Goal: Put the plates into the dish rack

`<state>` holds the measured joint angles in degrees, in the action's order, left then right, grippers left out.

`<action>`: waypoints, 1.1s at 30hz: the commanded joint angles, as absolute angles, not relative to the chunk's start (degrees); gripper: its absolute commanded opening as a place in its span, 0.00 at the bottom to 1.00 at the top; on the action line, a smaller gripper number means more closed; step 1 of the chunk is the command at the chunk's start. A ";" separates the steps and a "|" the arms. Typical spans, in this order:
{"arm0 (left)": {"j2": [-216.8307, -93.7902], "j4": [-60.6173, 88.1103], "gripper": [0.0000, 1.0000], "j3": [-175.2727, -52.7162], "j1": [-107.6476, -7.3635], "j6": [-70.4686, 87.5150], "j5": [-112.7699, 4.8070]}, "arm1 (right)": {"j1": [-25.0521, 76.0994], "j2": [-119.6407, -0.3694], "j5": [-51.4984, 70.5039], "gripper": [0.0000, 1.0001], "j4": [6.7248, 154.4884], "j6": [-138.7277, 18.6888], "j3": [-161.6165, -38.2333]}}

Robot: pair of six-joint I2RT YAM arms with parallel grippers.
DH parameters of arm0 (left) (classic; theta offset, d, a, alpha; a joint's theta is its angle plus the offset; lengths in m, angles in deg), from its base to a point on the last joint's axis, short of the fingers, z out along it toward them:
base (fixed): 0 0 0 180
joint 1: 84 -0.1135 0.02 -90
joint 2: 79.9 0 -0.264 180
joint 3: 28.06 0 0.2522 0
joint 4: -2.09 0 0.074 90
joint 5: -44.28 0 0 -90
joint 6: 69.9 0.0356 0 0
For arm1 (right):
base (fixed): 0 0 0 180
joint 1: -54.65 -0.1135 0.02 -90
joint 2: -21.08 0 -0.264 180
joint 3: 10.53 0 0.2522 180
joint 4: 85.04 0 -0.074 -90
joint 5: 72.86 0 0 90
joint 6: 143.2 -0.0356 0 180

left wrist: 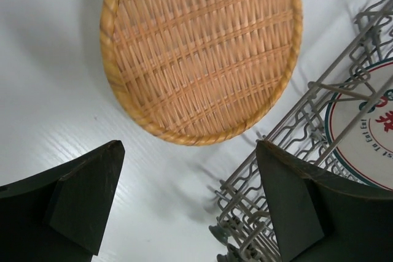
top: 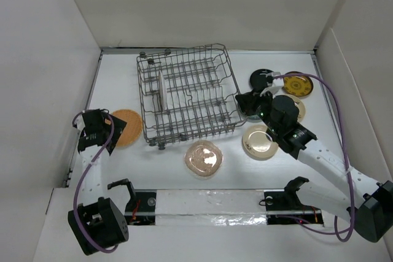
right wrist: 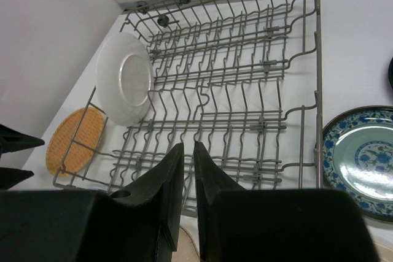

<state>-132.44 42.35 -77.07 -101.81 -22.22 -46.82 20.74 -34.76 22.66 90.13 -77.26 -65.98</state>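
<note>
The grey wire dish rack (top: pixel 196 72) stands mid-table, with one whitish plate (top: pixel 161 90) upright in its left side. The orange woven plate (top: pixel 130 128) lies flat left of the rack. My left gripper (top: pixel 110 128) is open and empty just above its near-left edge; the left wrist view shows the plate (left wrist: pixel 202 47) beyond the fingertips. My right gripper (top: pixel 242 100) is shut and empty at the rack's right rim (right wrist: pixel 316 59), with the teal patterned plate (right wrist: pixel 362 161) beside it. The copper plate (top: pixel 203 158) and cream-gold plate (top: pixel 259 141) lie in front of the rack.
A glossy black plate (top: pixel 261 79), a yellow dark-patterned plate (top: pixel 298 84) and a pale plate (top: pixel 296 108) lie right of the rack, under the right arm's purple cable (top: pixel 334 99). White walls enclose the table on three sides. A taped bar (top: pixel 209 204) runs along the near edge.
</note>
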 commanded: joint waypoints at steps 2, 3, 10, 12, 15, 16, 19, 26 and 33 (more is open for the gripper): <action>-132.55 45.92 0.88 -74.53 -102.20 -27.62 -48.00 | 21.95 -34.30 19.78 0.18 90.17 -77.64 -66.13; -132.72 44.95 0.88 -73.65 -102.20 -28.58 -49.31 | 21.96 -33.77 19.61 0.18 90.34 -77.73 -65.95; -134.93 37.57 0.83 -66.10 -102.20 -36.31 -51.87 | 22.57 -34.64 18.03 0.19 90.78 -77.81 -65.77; -133.87 34.14 0.79 -64.16 -102.20 -39.03 -51.35 | 22.57 -34.91 17.58 0.19 90.87 -77.81 -65.78; -133.25 30.71 0.74 -61.61 -102.20 -41.76 -47.33 | 22.57 -35.17 17.58 0.19 91.05 -77.81 -65.78; -133.08 29.83 0.73 -60.56 -102.20 -42.21 -46.43 | 22.57 -35.17 17.58 0.19 90.96 -77.81 -65.78; -132.99 24.48 0.70 -57.49 -104.74 -43.26 -46.25 | 22.57 -35.35 17.58 0.19 90.87 -77.73 -65.78; -135.01 8.60 0.56 -49.83 -105.80 -48.96 -46.68 | 22.57 -35.09 17.58 0.19 90.69 -77.55 -65.86; -136.06 -7.69 0.02 -42.62 -105.80 -50.38 -48.52 | 22.57 -35.26 17.85 0.19 90.61 -77.55 -66.04</action>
